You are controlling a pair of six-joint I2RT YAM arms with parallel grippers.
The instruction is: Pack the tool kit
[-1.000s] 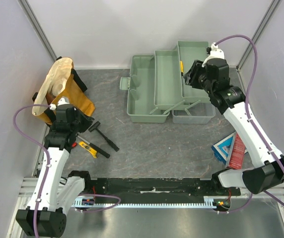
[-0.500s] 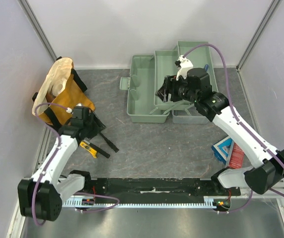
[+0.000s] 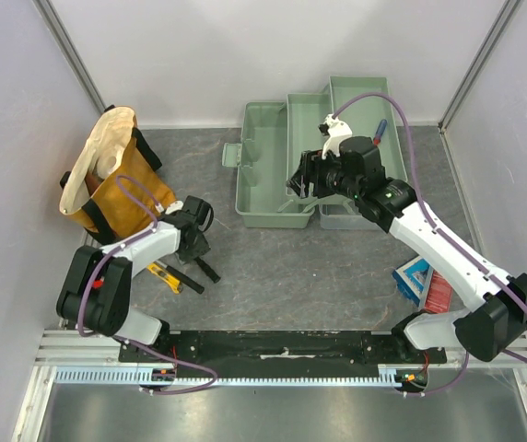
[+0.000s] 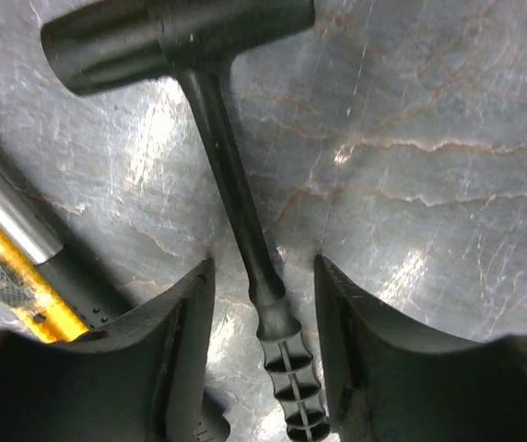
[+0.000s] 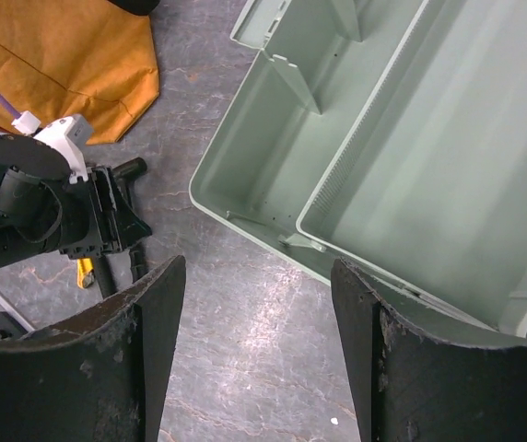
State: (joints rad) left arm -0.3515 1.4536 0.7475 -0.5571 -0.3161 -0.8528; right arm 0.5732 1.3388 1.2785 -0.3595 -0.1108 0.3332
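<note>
The pale-green toolbox (image 3: 265, 175) stands open at the back with its trays folded out. A blue-handled tool (image 3: 380, 128) lies in the far tray. My left gripper (image 3: 195, 245) is open and low over the small black hammer (image 3: 209, 271). In the left wrist view the hammer's handle (image 4: 245, 230) runs between the two fingers (image 4: 176, 341), which do not touch it. A yellow-black tool (image 3: 164, 274) lies just left of the hammer and also shows in the left wrist view (image 4: 5, 250). My right gripper (image 3: 302, 180) is open and empty above the toolbox's front edge (image 5: 273, 157).
A mustard-yellow cloth bag (image 3: 121, 180) stands at the left, close behind the left arm. Flat blue-and-red packets (image 3: 427, 276) lie at the right front. Grey walls and metal posts close in the back and sides.
My left gripper has swung right and down onto the hammer's handle. My right arm has drawn back left from the far tray, where the blue-handled tool now shows.
</note>
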